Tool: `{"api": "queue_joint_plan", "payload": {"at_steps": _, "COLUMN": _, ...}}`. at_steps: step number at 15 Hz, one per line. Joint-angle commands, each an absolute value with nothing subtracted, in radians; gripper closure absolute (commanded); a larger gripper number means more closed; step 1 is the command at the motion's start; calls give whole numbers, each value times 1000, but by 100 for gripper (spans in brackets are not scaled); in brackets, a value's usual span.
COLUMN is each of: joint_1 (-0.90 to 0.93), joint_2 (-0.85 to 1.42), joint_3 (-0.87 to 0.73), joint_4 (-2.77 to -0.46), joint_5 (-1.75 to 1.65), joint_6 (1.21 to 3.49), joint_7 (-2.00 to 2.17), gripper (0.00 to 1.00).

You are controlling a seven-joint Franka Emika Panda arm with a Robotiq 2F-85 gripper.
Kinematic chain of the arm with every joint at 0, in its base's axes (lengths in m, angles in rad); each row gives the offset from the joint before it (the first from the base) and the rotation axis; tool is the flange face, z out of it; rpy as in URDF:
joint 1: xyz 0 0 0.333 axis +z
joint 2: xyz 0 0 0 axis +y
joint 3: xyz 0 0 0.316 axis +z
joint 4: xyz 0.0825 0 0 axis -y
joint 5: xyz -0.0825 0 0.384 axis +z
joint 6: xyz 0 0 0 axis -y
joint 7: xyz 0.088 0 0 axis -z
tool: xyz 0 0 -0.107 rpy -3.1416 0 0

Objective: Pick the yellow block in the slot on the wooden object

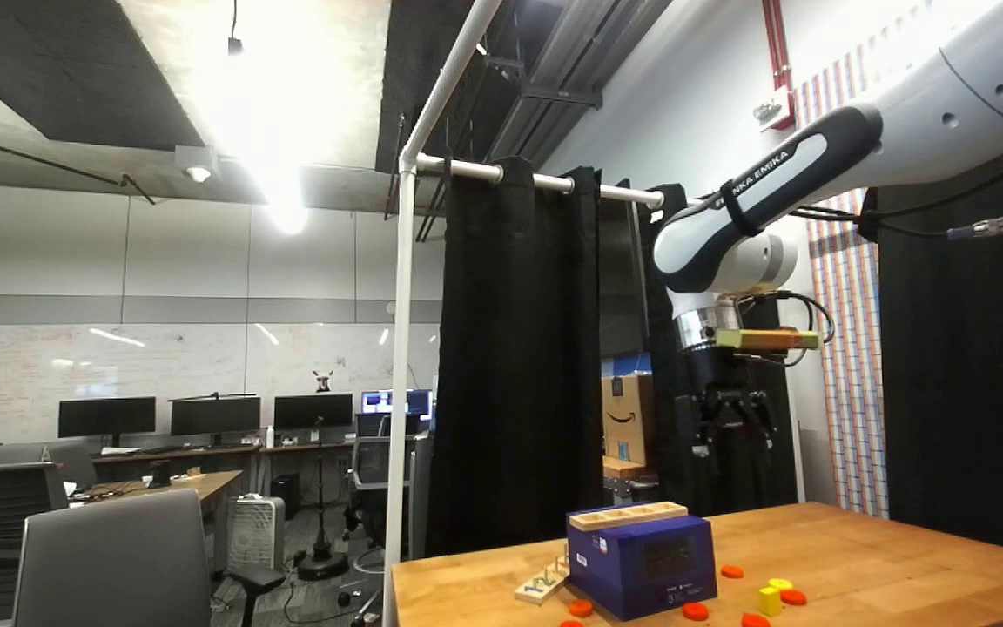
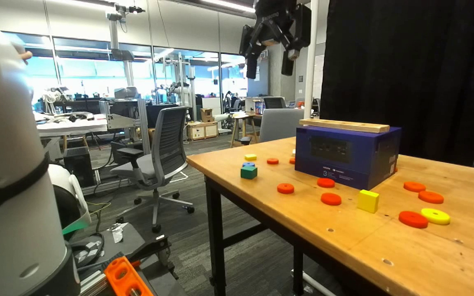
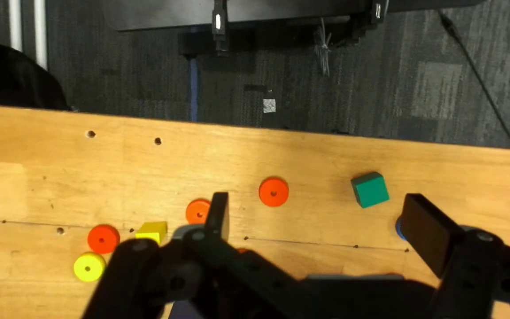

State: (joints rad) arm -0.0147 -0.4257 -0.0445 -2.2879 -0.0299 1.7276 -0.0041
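Observation:
The yellow block (image 1: 770,601) stands on the table in front of the dark blue box. It also shows in an exterior view (image 2: 368,201) and in the wrist view (image 3: 152,231), left of the left finger. The wooden object (image 1: 629,515) is a light slotted strip lying on top of the dark blue box (image 1: 642,566); both also show in an exterior view, the strip (image 2: 344,125) and the box (image 2: 344,156). The wrist view hides the strip almost wholly behind the gripper. My gripper (image 3: 317,196) is open and empty, high above the table, also in both exterior views (image 1: 734,446) (image 2: 269,73).
Several orange discs (image 2: 331,199) and a yellow disc (image 2: 435,216) lie around the box. A green block (image 2: 249,172), a blue piece (image 2: 248,164) and another yellow piece (image 2: 250,157) lie near the table's corner. A pegged number board (image 1: 543,582) lies beside the box.

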Motion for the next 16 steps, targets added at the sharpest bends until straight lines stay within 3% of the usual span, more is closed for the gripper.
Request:
{"api": "queue_joint_plan", "payload": {"at_steps": 1, "joint_1": -39, "joint_2": -415, "joint_3": -73, "joint_4": -2306, "joint_5": -7, "joint_6": 1831, "joint_7": -18, "gripper": 0}}
{"api": "queue_joint_plan", "payload": {"at_steps": 16, "joint_1": -143, "joint_2": -77, "joint_3": -137, "joint_4": -2332, "joint_5": -183, "joint_6": 2264, "joint_7": -67, "gripper": 0}}
